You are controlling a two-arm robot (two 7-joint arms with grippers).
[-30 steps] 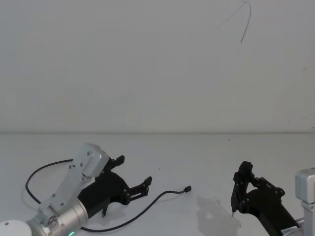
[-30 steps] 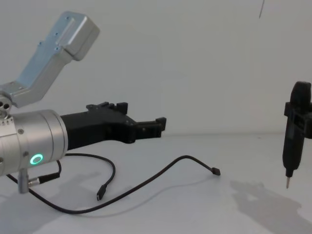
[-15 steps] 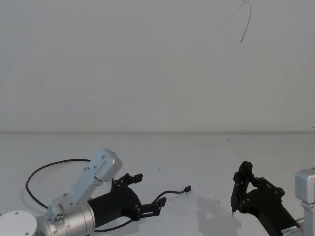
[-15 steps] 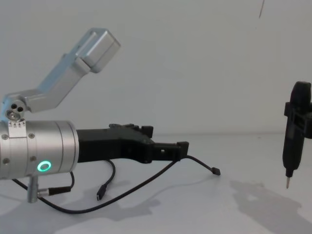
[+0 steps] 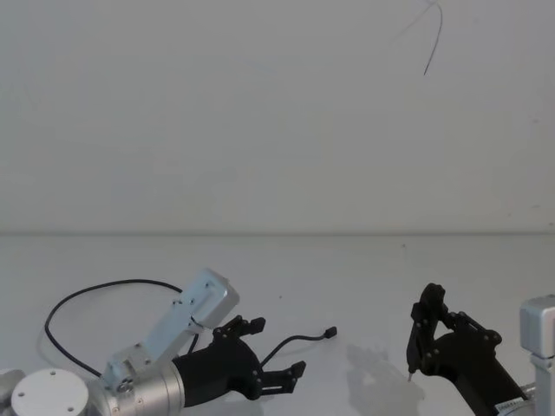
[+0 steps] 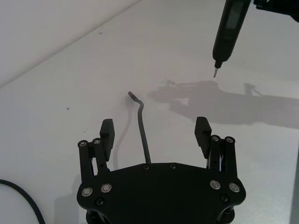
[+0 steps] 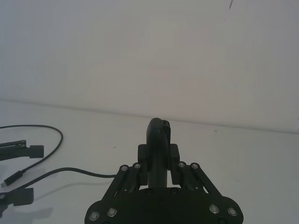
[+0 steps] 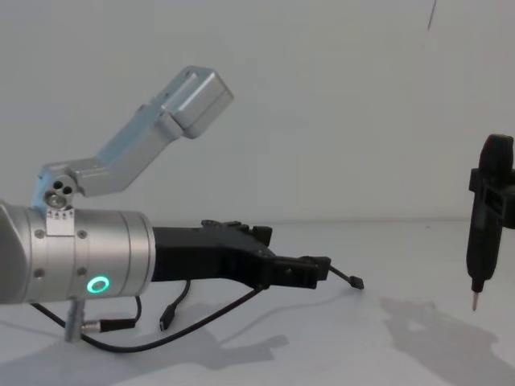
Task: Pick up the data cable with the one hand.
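Wall: plain white wall [image 5: 260, 113], behind the whole scene.

Table: white table [image 5: 373, 269], meeting the wall along a straight far edge.

Left arm: a thick silver cylinder [image 8: 56, 257] with a green ring light [image 8: 98, 284] enters low on the robot's left and points forward and toward the middle.

Left gripper: the left gripper [image 5: 276, 347] is long, black and angular, reaching out from the cylinder low over the table. Its two short jaws stand wide apart and hold nothing. In the left wrist view [image 6: 154, 126] the cord runs up the gap between them, touching neither.

Right gripper: the right gripper [image 5: 431, 325] is low on the robot's right, well apart from the left one. Its fingers [image 7: 174, 156] are clamped on either side of a black tool.

Black tool: the black tool [image 8: 483, 217] hangs upright with its pointed metal tip down, above the table and its own shadow.

Data cable: the data cable [image 5: 299, 339] is a thin, limp black cord lying on the table. It makes a wide loop on the robot's left, passes under the left gripper [image 8: 291, 251] and comes out ahead of the fingertips.

Far plug: the far plug [image 8: 355, 282] lies just beyond the left gripper's jaws, toward the right.

Near plug: the near plug [image 8: 165, 320] lies on the table beneath the gripper's black body.
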